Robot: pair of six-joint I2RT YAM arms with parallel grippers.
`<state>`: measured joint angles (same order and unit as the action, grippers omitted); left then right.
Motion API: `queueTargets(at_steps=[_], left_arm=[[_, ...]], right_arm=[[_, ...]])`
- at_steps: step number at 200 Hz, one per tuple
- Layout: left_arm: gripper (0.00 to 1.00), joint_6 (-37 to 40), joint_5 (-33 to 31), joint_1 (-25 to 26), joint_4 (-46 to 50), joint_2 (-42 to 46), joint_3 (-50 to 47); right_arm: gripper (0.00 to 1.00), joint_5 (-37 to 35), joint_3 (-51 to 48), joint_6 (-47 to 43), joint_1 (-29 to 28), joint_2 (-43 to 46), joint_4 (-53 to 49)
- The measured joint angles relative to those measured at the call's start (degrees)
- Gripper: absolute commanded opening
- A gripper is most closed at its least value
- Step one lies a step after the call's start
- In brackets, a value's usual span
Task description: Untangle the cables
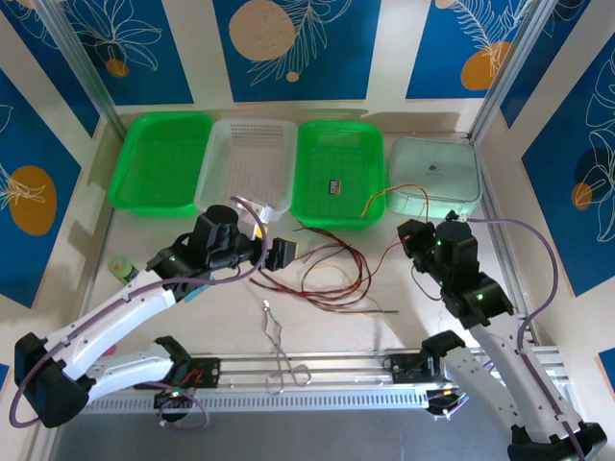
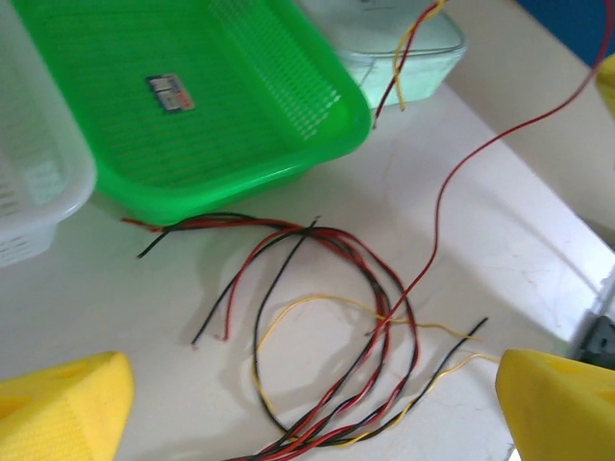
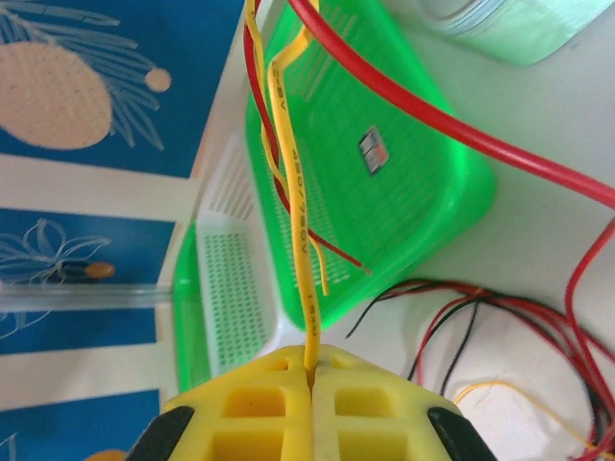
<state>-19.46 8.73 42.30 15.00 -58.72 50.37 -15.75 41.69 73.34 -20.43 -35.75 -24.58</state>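
The cables [image 1: 332, 279] lie as a loose tangle of thin red, black and yellow wires in the middle of the table, just in front of a green basket [image 1: 338, 173]. My left gripper [image 1: 274, 252] hovers at their left side, open. Its yellow fingertips [image 2: 58, 408] stand wide apart with the twisted red-black loop [image 2: 327, 327] between and beyond them, untouched. My right gripper [image 1: 413, 235] is shut on a yellow cable [image 3: 306, 288] that rises from its pads [image 3: 279, 394]. A red cable [image 3: 452, 125] runs past it toward the tangle. The yellow and red ends [image 1: 394, 192] arch over the pale green box [image 1: 434, 173].
Along the back stand a green basket [image 1: 163, 158], a white basket [image 1: 250, 163], the second green basket and the pale green box. Silver forceps [image 1: 279, 351] lie near the front rail. A small green roll [image 1: 123, 266] sits at the left edge.
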Motion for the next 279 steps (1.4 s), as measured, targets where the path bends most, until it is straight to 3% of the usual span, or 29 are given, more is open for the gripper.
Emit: queueTargets(at_steps=[66, 142, 222, 279], left_arm=[[0.97, 2.93, 4.28, 1.68, -12.83, -3.52, -2.47], [1.00, 3.37, 7.48, 5.14, -32.57, -18.58, -2.47], [0.99, -4.52, 11.82, 6.38, -54.93, -36.13, 7.08], [0.97, -7.04, 12.11, 6.78, -59.17, -43.60, 16.33]], right_arm=[[0.00, 2.34, 7.80, 4.39, -2.16, -2.86, 3.87], [0.00, -2.78, 9.94, 15.93, -7.13, -7.78, 16.22], [0.00, -5.75, 19.21, 19.91, -9.11, -13.03, 22.51], [0.00, -6.88, 22.05, 21.05, -12.52, -16.72, 24.74]])
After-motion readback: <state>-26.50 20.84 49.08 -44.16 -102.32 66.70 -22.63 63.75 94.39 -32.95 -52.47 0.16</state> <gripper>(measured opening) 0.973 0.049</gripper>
